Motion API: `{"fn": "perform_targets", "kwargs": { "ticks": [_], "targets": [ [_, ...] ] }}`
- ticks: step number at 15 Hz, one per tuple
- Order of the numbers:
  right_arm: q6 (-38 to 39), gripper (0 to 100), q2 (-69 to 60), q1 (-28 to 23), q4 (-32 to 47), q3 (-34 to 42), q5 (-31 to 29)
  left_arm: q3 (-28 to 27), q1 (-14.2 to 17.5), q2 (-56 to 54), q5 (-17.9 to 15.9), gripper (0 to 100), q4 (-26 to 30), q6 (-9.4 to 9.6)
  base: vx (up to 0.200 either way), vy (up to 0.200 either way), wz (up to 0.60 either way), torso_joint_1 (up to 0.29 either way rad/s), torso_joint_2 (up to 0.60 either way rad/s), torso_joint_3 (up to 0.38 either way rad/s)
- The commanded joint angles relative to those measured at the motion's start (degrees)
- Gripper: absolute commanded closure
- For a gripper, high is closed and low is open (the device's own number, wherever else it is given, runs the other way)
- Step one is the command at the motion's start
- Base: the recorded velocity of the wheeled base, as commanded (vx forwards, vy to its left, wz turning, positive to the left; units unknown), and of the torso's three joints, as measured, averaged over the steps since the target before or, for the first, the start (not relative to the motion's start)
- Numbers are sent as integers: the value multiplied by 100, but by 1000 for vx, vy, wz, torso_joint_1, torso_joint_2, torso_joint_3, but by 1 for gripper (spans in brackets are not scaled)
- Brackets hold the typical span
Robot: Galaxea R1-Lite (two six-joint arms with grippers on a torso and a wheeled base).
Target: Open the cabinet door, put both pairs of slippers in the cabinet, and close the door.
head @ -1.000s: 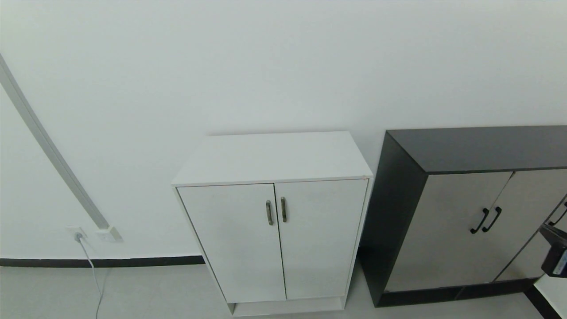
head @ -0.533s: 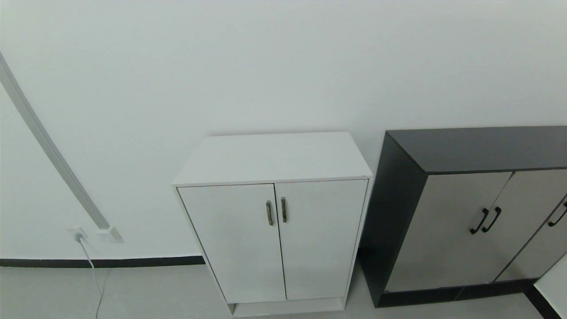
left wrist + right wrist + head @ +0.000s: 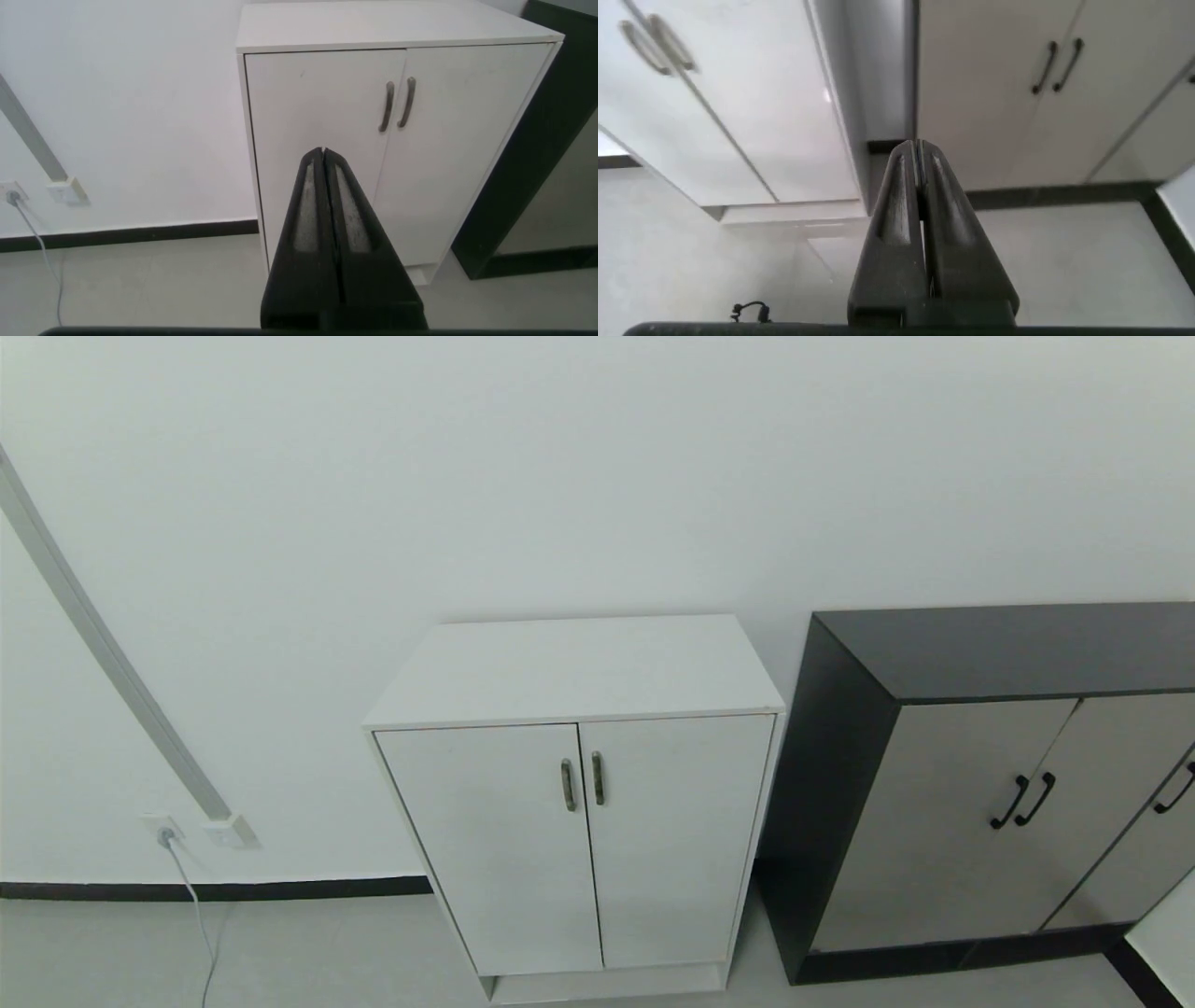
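The white cabinet (image 3: 574,672) stands against the wall with both doors closed; its two metal handles (image 3: 582,782) meet at the centre seam. In the left wrist view my left gripper (image 3: 322,155) is shut with nothing in it, held some way in front of the left door of the white cabinet (image 3: 318,103). In the right wrist view my right gripper (image 3: 918,147) is shut and empty, well above the floor in front of the gap between the white cabinet (image 3: 738,103) and the black cabinet (image 3: 1008,84).
A black cabinet (image 3: 980,653) with grey doors and black handles (image 3: 1024,800) stands right of the white one. A wall socket (image 3: 161,828) with a hanging cable (image 3: 201,924) and a slanted conduit (image 3: 103,653) are at left. Grey floor lies in front.
A dark gripper part seen at the right edge of the head view one second ago has dropped out of that view. The cabinets have not moved.
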Motion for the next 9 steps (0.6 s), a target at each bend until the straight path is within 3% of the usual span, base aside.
{"fn": "perform_targets", "kwargs": {
  "ticks": [1,7,9],
  "targets": [
    [-9,100,-374,-2,-6,227,154,0,1,0,1,100,2,4,0,0,0,0,0,0],
    [-458,100,-796,-2,117,333,207,0,1,0,1,100,2,-5,0,0,0,0,0,0],
    [-458,100,-910,-318,117,333,181,0,1,0,1,100,-7,-31,0,0,0,0,0,0]
  ]
}}
